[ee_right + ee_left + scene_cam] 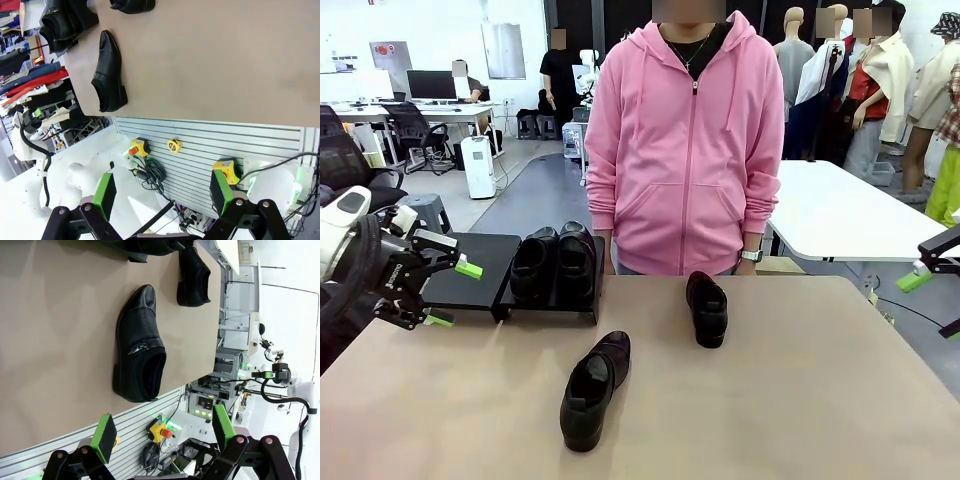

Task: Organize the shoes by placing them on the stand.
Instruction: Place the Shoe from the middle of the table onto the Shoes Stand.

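Two black shiny shoes (556, 262) stand side by side on the right platform of the black stand (548, 306); its left platform (480, 262) is bare. A third shoe (707, 308) lies on the tan table in front of the person. A fourth shoe (592, 388) lies nearer my side, and I also see it in the left wrist view (140, 345) and the right wrist view (109, 72). My left gripper (455, 293) hovers open at the table's left edge, beside the stand, holding nothing (164, 432). My right gripper (930, 300) is open, off the table's right edge (162, 192).
A person in a pink hoodie (685, 150) stands at the far edge of the table (800, 400), hands down. A white table (850, 215) stands behind at the right. A slatted panel with cables (200, 155) runs below the table's near edge.
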You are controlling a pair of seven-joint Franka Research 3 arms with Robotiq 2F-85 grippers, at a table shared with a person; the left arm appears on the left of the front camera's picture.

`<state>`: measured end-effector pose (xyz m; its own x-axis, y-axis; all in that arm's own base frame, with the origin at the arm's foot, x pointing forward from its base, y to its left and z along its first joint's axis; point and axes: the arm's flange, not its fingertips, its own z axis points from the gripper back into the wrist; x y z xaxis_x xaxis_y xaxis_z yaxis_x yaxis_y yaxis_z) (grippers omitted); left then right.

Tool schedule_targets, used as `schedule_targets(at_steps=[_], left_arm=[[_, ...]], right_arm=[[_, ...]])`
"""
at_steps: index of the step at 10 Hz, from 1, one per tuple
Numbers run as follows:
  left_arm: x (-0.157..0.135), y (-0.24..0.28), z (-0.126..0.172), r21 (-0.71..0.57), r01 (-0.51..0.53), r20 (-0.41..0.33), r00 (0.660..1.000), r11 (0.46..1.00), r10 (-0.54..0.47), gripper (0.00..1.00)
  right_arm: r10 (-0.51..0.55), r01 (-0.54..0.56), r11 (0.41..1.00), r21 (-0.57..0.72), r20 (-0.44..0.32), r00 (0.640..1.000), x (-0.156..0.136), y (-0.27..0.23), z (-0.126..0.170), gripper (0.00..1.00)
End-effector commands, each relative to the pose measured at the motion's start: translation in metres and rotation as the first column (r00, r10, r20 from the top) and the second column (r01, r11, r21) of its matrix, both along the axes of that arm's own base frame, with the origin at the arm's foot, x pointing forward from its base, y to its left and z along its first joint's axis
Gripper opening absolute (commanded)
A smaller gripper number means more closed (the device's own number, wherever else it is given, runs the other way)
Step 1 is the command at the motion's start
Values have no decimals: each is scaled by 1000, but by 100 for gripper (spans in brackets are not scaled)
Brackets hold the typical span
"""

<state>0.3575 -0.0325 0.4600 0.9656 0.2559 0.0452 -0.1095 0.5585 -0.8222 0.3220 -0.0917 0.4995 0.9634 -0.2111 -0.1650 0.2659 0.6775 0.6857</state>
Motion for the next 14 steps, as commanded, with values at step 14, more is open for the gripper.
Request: schedule_targets(at_steps=[14], left_arm=[[-97, -302, -29, 630, 321, 18, 904, 707, -427, 100]], right_arm=[[-4, 4, 1000, -9, -15, 1000, -1, 0, 3, 100]])
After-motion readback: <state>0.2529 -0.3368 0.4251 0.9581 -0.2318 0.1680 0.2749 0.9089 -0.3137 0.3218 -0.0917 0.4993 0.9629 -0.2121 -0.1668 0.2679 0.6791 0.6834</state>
